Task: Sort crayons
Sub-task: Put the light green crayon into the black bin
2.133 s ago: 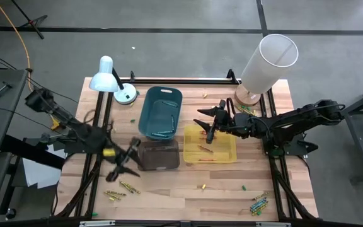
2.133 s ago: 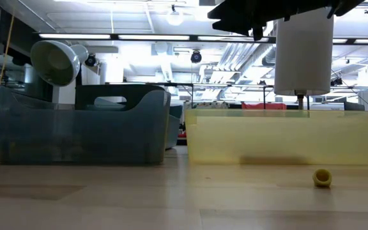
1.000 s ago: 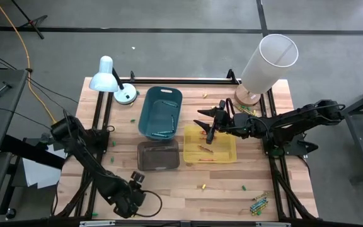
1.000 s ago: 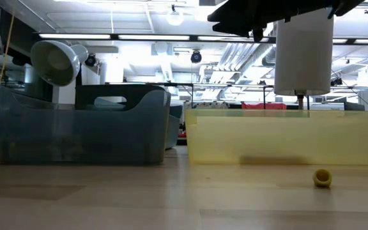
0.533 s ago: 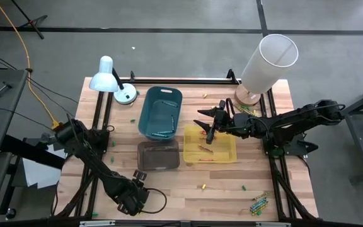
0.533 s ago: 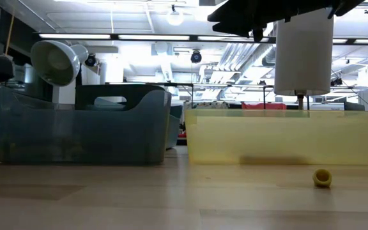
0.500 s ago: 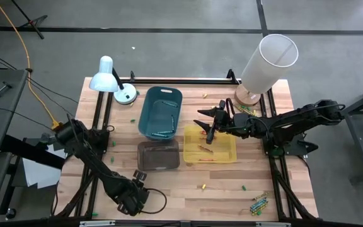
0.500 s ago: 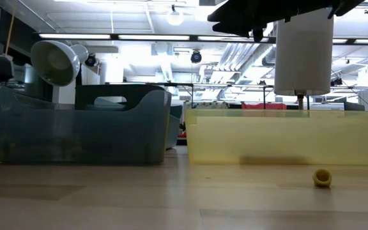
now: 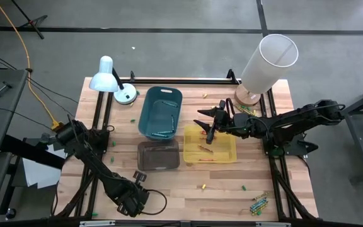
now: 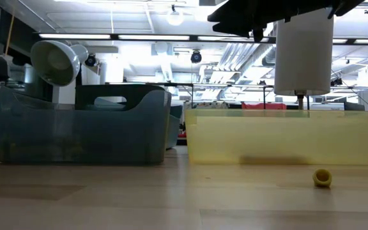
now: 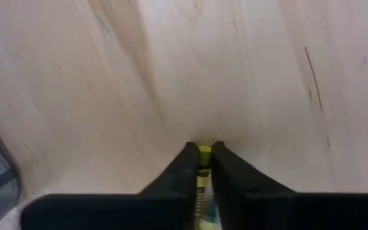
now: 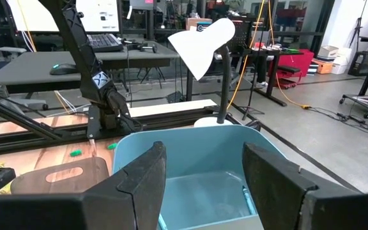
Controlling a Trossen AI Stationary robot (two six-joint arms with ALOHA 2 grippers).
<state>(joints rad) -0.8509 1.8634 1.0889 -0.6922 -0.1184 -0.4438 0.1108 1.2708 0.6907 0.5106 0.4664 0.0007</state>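
**Yellow crayon pinched at the table's near-left corner**

Left gripper [image 9: 122,200] down low over the near-left part of the wooden table [image 9: 188,195], fingers [image 11: 183,167] closed tight around a yellow crayon [image 11: 204,152], its tip poking out between them just above the bare wood. Right gripper [image 9: 208,124] hovering over the far edge of the yellow bin [image 9: 230,153], fingers [image 12: 144,172] spread wide apart, nothing between them, facing the blue bin [image 12: 190,153] and a white desk lamp [image 12: 203,45].

Crayons scattered in several spots: a couple of red-orange ones [image 9: 203,149] lying inside the yellow bin, a few blue ones [image 9: 166,121] in the blue bin, a mixed cluster [image 9: 259,204] at the near-right corner, a few more [image 9: 244,110] beside the base of the tall white cylinder [image 9: 267,62]. Dark grey bin [image 9: 158,156] just beside the yellow one, contents not discernible. In the low view, a small yellow round piece [image 10: 322,178] resting on the wood in front of the yellow bin [image 10: 280,137].
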